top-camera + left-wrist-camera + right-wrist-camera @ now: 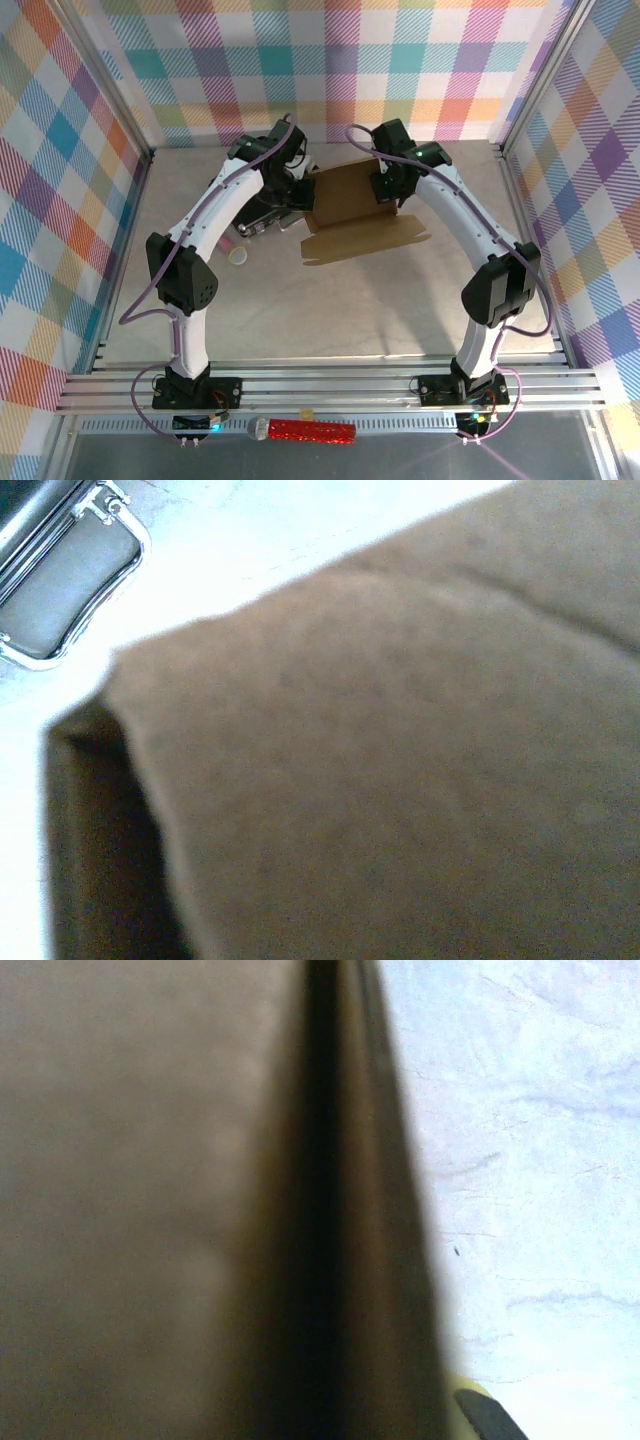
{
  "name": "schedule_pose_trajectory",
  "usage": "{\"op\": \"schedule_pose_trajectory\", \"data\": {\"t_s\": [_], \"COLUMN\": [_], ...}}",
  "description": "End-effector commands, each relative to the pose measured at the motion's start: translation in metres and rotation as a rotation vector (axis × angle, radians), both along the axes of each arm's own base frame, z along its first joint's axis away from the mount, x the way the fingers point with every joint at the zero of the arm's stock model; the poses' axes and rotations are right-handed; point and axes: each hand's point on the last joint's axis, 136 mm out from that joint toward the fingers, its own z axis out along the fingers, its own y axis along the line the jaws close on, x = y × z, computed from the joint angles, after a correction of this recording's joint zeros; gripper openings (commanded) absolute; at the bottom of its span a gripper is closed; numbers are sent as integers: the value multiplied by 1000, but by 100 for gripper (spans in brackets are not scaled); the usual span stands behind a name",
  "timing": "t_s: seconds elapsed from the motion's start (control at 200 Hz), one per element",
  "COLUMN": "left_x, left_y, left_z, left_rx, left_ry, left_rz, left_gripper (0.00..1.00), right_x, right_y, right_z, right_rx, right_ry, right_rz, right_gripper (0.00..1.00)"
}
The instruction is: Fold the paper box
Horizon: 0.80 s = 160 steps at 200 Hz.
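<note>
Nearest us, on the metal rail in front of the arm bases, lies a red glittery cylinder with a silver end [312,431], which plays no part here. Beyond it the pale grey tabletop [330,310] carries a small yellow round object [241,256], left of centre. Further back, held in the air by both claws, is the paper box [355,212], plain brown cardboard and only partly formed. A long front flap sticks out toward us, and the right wrist view shows two card surfaces meeting at a dark crease. The left claw [298,192] sits at the box's left edge and the right claw [388,190] over its right rear part. Both are closed, but the blurred, close wrist views do not let us tell whether card is pinched between the fingers. A black hard case with a metal handle [60,600] lies just left of the box, beneath the left arm. We judge the step in hand to be raising the side walls. To do it well, we would bend each wall along its scored crease, work both sides evenly so the base does not tilt, and steer the left arm away from the case.
</note>
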Motion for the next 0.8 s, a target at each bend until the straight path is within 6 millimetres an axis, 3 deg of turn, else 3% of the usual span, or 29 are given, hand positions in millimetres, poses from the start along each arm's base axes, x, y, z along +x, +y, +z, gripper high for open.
{"op": "schedule_pose_trajectory", "data": {"t_s": [0.0, 0.325, 0.795], "left_x": [-1, 15, 23], "left_y": [1, 45, 73], "left_z": [11, -5, -9], "left_rx": [2, 235, 452], "left_ry": [-24, -96, -196], "left_rz": [4, 153, 191], "left_gripper": [0, 0, 0], "right_x": [1, -20, -22], "right_y": [-19, -19, 2], "right_z": [19, 32, 31], "right_rx": [-67, -81, -43], "right_ry": [-58, -55, 20], "right_rz": [-91, -202, -171], "right_gripper": [0, 0, 0]}}
